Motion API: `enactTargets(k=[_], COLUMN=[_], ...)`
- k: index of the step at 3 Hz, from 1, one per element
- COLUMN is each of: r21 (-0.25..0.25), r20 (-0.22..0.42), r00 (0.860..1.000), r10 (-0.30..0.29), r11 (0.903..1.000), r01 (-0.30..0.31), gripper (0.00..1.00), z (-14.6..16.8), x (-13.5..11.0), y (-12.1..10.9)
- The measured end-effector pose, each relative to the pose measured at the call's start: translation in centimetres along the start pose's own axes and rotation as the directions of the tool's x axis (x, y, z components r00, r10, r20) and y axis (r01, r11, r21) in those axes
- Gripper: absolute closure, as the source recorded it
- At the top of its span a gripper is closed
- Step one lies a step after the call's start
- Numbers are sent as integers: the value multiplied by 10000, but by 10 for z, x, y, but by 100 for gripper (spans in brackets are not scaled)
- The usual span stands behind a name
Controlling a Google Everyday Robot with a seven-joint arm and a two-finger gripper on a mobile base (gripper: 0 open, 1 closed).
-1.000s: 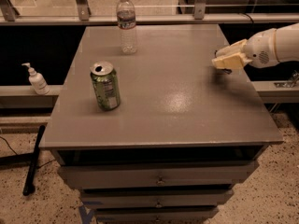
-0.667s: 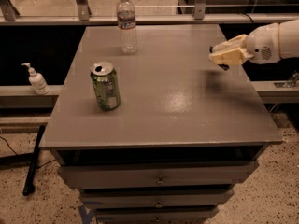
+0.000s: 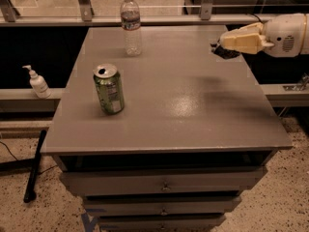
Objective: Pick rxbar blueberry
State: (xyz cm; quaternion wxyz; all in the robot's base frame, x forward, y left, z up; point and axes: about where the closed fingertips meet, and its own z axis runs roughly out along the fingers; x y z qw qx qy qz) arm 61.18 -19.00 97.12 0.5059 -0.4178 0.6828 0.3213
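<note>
My gripper (image 3: 223, 45) is at the right side of the grey table (image 3: 183, 110), raised above its surface near the right edge. Its pale fingers (image 3: 241, 40) are shut on a small dark flat wrapper, the rxbar blueberry (image 3: 226, 51), which hangs under the fingertips, clear of the tabletop. Only part of the bar shows; the fingers cover the rest and its lettering cannot be read.
A green can (image 3: 108, 89) stands upright on the table's left side. A clear water bottle (image 3: 131, 24) stands at the back. A soap dispenser (image 3: 37, 82) sits on a ledge left of the table. Drawers (image 3: 164, 185) lie below the front edge.
My gripper has risen from the tabletop with the dark bar in it, moving up and slightly away from the surface. The can and bottle have not moved.
</note>
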Motion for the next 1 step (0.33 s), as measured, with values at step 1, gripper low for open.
enactTargets(k=[1], r21=[-49], r20=[78], r00=[10000], r10=[25], r11=[10000], r01=[-24], gripper=[100], z=[1], x=[-2], y=[1])
